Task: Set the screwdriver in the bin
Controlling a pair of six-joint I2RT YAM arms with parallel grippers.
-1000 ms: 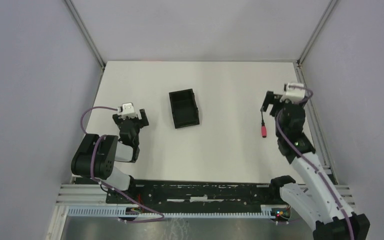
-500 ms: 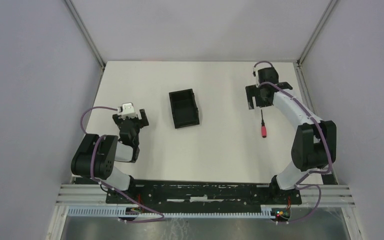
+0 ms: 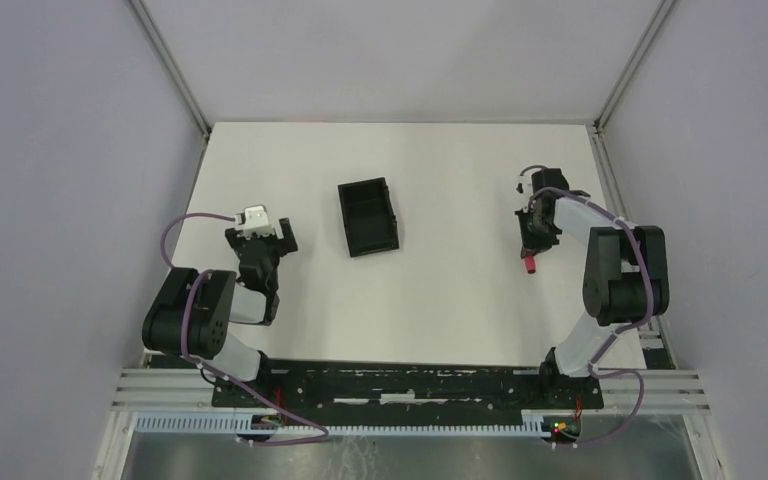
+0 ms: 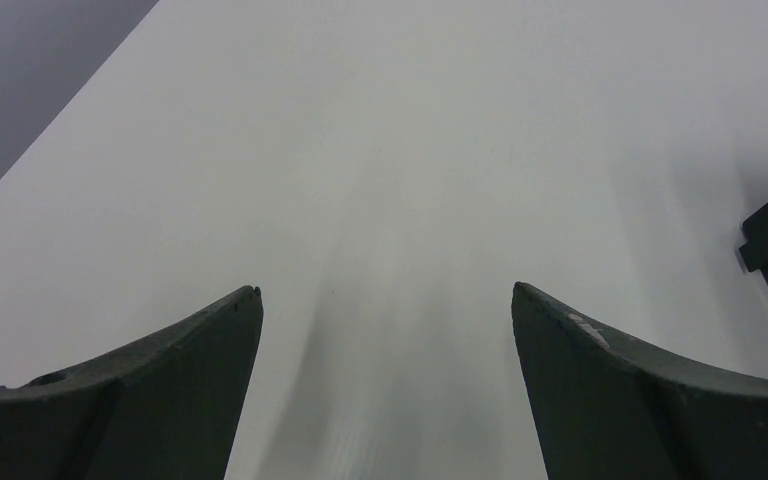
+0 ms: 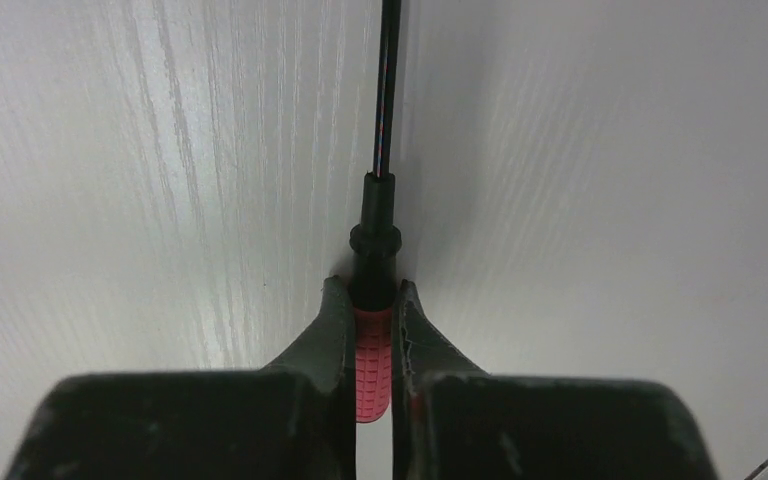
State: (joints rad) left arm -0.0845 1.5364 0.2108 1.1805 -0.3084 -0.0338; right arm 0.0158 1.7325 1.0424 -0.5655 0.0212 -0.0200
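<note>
- Grasp step in hand: tiny screwdriver with a red ribbed handle and thin black shaft (image 5: 374, 250) pinched by the handle between the right jaws.
- Right jaws closed down tight on that handle, with only the red grip between them and the shaft pointing straight away from the wrist.
- Low against the white desk (image 3: 440, 300) at its right side, and by the look of it not yet lifted.
- Well apart from the small black rectangular open-top plastic bin (image 3: 346, 222), which sits left of the desk's middle.
- Next, probably: raise clear of the desk, carry leftward, stop over the bin, then let go.
- Calls for a firm hold on the way, since so slim a handle may swivel in the grip, and for a release low enough that the tool lands inside the low walls.
- Bin upright, with a single open compartment; nothing visible in it, though the dark inside is hard to read.
- Left jaws spread wide and holding nothing, close above bare desk, with a corner of the bin just at the right edge of the left wrist view.
</note>
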